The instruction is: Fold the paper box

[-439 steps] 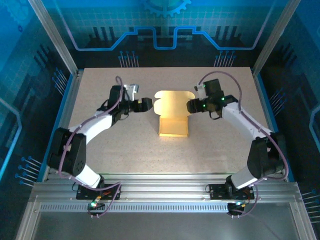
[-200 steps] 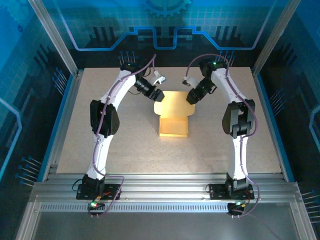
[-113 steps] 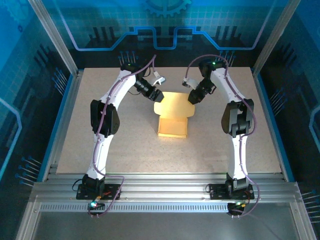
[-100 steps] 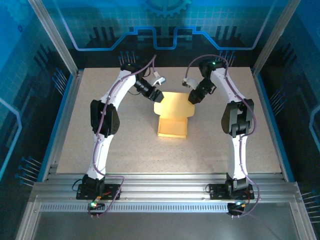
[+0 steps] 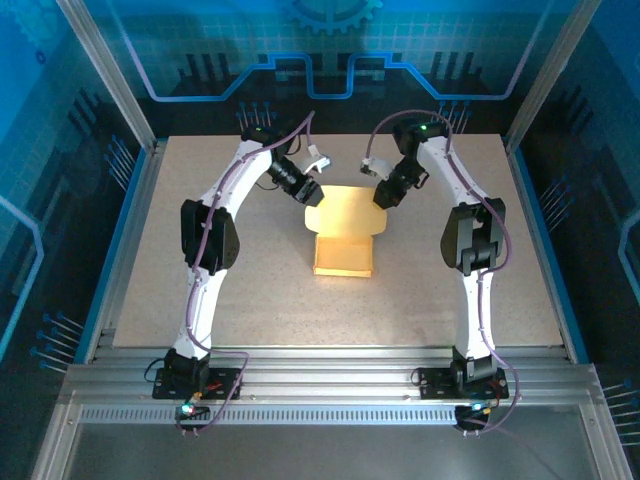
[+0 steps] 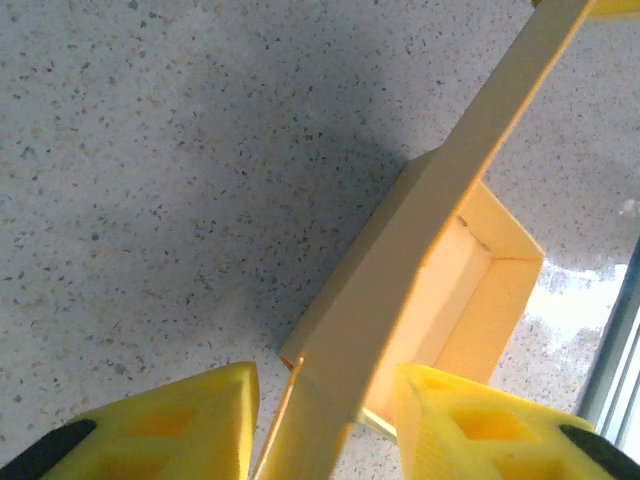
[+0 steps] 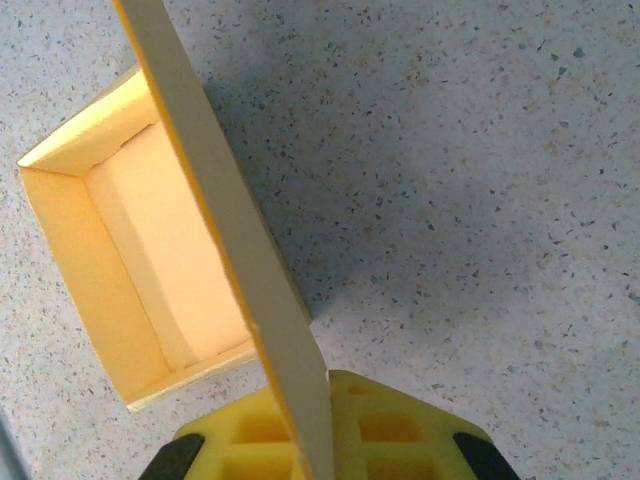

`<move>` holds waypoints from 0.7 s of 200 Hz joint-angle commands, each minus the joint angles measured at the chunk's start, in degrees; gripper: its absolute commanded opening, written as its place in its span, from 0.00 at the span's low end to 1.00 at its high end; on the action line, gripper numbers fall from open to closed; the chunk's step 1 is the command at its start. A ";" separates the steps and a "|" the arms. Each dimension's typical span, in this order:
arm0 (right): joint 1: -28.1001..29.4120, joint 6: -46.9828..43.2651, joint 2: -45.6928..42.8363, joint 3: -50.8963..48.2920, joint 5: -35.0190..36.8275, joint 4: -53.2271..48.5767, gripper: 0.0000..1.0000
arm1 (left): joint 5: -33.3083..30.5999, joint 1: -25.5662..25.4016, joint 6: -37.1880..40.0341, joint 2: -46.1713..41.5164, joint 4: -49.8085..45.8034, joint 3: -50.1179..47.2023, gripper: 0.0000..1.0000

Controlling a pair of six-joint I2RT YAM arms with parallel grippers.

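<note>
The paper box [image 5: 343, 256] is a pale yellow open tray in the middle of the table, with its back flap [image 5: 347, 208] raised. In the top view my left gripper [image 5: 312, 193] is at the flap's left corner and my right gripper [image 5: 382, 196] at its right corner. The left wrist view has the flap [image 6: 400, 270] running between my left gripper's [image 6: 322, 405] yellow fingers [image 6: 170, 425], which stand apart with gaps on both sides. Seen from the right wrist, my right gripper [image 7: 312, 415] is shut on the flap's edge [image 7: 220, 220], with the tray's inside [image 7: 140, 250] beside it.
The speckled table [image 5: 250, 290] stretches around the box on all sides. Blue enclosure walls [image 5: 110, 120] and metal posts ring the table. An aluminium rail [image 5: 330, 385] carrying both arm bases runs along the near edge.
Both arms have turned and moved in slightly to the flap's corners, and the flap now stands raised. The box has slid slightly left in the last second.
</note>
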 commanded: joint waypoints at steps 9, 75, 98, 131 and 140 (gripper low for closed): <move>0.73 -0.97 -1.90 -0.45 2.09 0.05 0.00 | -1.48 -0.41 1.11 0.10 -1.93 0.90 0.29; 0.64 -0.40 -2.27 -0.35 2.62 0.75 0.00 | -0.38 -0.64 3.13 0.01 -4.40 0.81 0.21; 0.66 0.13 -2.51 -0.44 2.68 1.11 0.00 | -0.21 -0.80 3.13 0.03 -4.40 0.75 0.16; 0.62 1.03 -3.64 -1.41 2.71 2.51 0.00 | -2.12 -0.93 1.98 -0.13 -3.43 0.60 0.05; 0.66 1.65 -3.90 -1.50 2.86 2.98 0.00 | -2.92 -0.93 0.92 -0.32 -2.74 0.44 0.02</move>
